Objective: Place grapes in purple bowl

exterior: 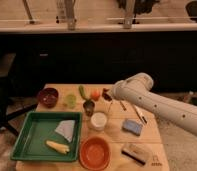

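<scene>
A wooden worktop [152, 135] stands before a dark wall and carries all the things but the grapes. From the right a thick white arm [159, 104] reaches over it toward the far middle. On the near left lies a green tray [29, 131], and in it a grey-blue cloth [66, 130] and a yellow piece of food [57, 147]. Just right of the tray, at the near edge, is an orange bowl [94, 153]. The purple bowl [47, 97] stands at the far left corner, well apart from the arm. A white cup [98, 120] is in the middle, and a blue sponge [132, 126] is to the right of it. The hand [106, 95] is at the end of the arm, just right of an orange fruit [95, 94]; its fingers are together and they hold the grapes. The grapes [88, 106], a small dark cluster, hang from the fingertips above the worktop.
</scene>
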Controlling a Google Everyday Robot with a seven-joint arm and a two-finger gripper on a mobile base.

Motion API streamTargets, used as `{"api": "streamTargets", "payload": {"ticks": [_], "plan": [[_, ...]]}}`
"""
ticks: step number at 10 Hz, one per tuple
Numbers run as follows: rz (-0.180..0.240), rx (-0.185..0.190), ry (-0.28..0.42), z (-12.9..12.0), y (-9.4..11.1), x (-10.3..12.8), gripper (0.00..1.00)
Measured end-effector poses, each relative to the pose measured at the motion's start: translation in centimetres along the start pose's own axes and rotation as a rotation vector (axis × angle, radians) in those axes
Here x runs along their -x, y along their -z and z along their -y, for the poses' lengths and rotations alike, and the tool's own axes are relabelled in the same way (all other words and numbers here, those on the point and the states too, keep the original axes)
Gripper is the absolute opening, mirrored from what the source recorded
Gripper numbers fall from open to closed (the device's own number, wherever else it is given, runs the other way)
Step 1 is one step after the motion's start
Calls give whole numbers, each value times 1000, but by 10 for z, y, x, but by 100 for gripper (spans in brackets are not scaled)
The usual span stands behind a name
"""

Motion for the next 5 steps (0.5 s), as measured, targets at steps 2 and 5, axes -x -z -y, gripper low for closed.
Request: {"api": "streamTargets", "payload": {"ticks": [2, 5], "plan": [[18, 41, 78, -17, -4, 32, 0], [26, 108, 196, -36, -14, 75, 0]]}}
